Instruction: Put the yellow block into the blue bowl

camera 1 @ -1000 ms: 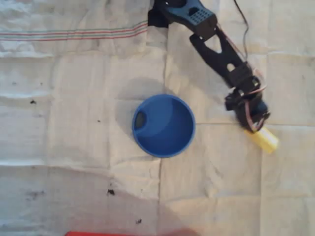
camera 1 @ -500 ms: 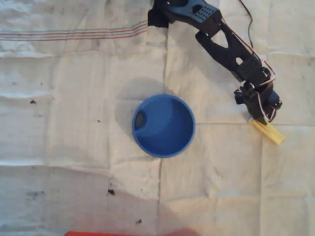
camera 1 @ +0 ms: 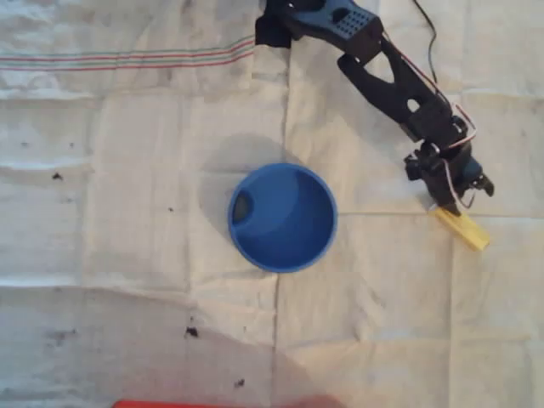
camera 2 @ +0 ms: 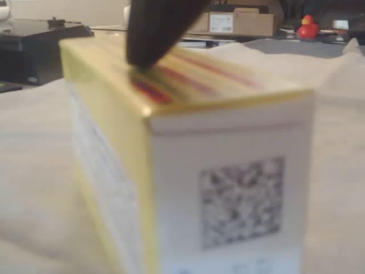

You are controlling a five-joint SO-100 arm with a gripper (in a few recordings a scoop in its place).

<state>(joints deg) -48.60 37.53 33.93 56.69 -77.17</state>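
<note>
The yellow block [camera 1: 464, 230] lies flat on the cloth at the right of the overhead view, slanting down to the right. My gripper [camera 1: 463, 197] hovers at its upper-left end with the jaws spread, so it is open. In the wrist view the yellow block [camera 2: 188, 165] is very close, its pale end with a printed code facing the camera, and one dark finger [camera 2: 154, 34] rests on its top face. The blue bowl [camera 1: 282, 217] stands upright to the left, well apart from the block, with a small dark spot inside.
A wrinkled white cloth [camera 1: 127, 170] covers the table, with dark specks [camera 1: 192, 332] at the lower left. A red edge [camera 1: 204, 404] shows at the bottom. The black arm [camera 1: 382, 72] reaches in from the top.
The arm swung right and slightly up. The block shifted a little up-right and now looks slimmer. One jaw has since spread outward to the right.
</note>
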